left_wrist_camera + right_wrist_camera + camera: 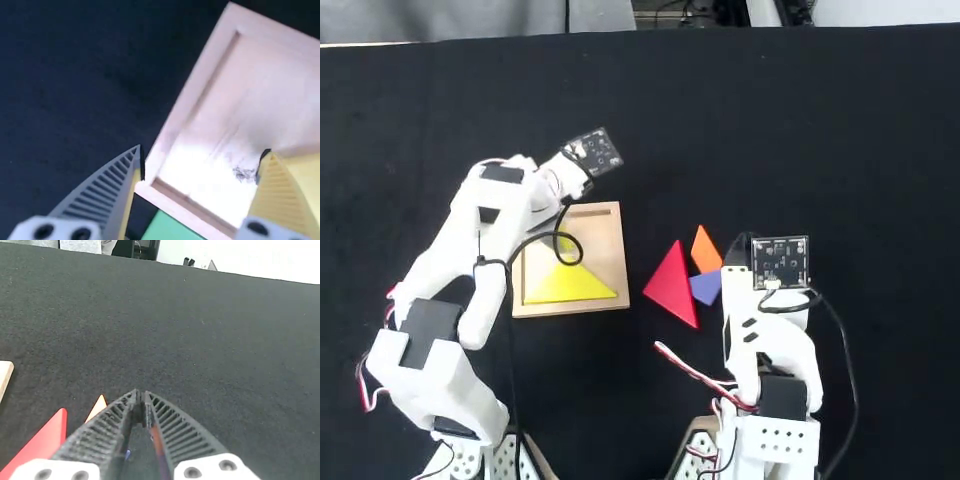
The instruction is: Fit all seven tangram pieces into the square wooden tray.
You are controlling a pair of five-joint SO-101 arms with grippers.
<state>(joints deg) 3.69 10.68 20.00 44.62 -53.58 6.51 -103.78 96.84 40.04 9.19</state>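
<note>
The square wooden tray lies left of centre, with a yellow triangle in its near half. My left gripper hangs open over a corner of the tray. One finger is outside the rim and the other is over the yellow triangle. A green piece shows by the rim, close to the gripper's base. A red triangle, an orange piece and a blue piece lie right of the tray. My right gripper is shut and holds nothing, just to the right of the red triangle and the orange piece.
Black cloth covers the table, with open room at the back and far right. The left arm covers the tray's left side. The right arm stands right of the loose pieces. A tray edge shows off to one side.
</note>
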